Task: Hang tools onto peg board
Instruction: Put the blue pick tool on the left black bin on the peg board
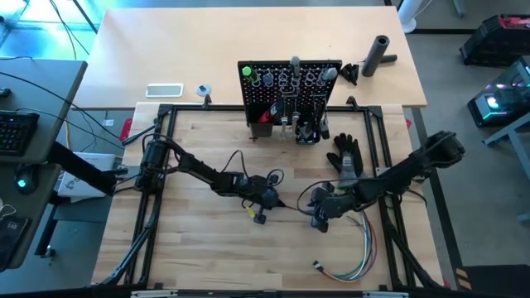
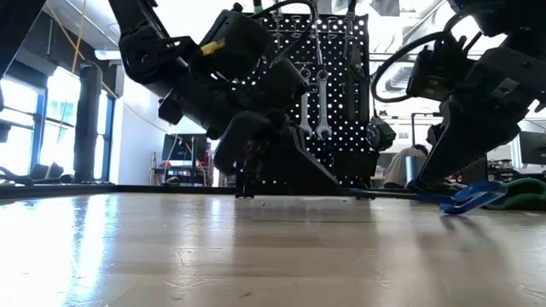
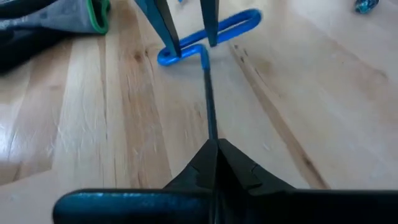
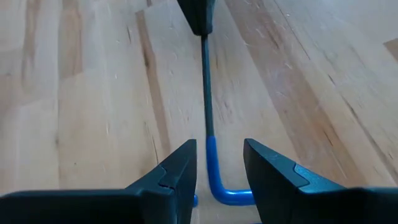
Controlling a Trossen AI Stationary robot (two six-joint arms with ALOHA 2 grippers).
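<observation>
A hex key with a dark shaft (image 3: 209, 93) and a blue loop handle (image 3: 236, 25) is held up near the table's middle, handle toward the right. My left gripper (image 3: 216, 152) is shut on the shaft's free end. My right gripper (image 4: 221, 168) is open and comes down over the blue end of the shaft (image 4: 211, 162), one finger on each side of it. The peg board (image 1: 290, 91) stands upright at the far edge with several tools hanging on it. My left gripper pinches the shaft's bare dark end (image 3: 211, 134) between its two fingertips. It comes slanting down from the table's left, and the shaft runs straight on ahead of the fingers. The blue handle (image 2: 473, 196) is just above the table. My right gripper's fingers (image 4: 180, 174) flank the shaft where it bends into the handle; I cannot tell whether they touch it.
A black glove (image 1: 346, 157) lies just beyond the right gripper, and a bundle of coloured wires (image 1: 356, 257) lies at the near right. A black cylinder (image 1: 377, 54) and a white flat device (image 1: 164, 89) sit on the far table behind the board.
</observation>
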